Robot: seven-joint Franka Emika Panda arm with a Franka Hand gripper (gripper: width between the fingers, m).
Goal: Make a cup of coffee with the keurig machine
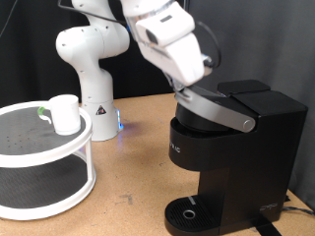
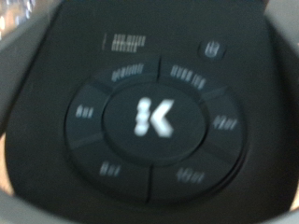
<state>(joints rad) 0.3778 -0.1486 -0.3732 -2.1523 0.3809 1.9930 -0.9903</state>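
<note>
Wooden table (image 1: 138, 147) holds keurig machine (image 1: 231, 147); wrist view shows its buttons (image 2: 154, 121).

Matt black plastic keurig machine (image 1: 231, 157), silvery handle (image 1: 219, 110); glossy white cup (image 1: 65, 113).

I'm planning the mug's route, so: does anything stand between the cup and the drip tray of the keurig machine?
Nothing visible does. The cup sits on the round white rack; bare table lies between it and the keurig machine drip tray. The gripper is hidden at the lid handle.
</note>
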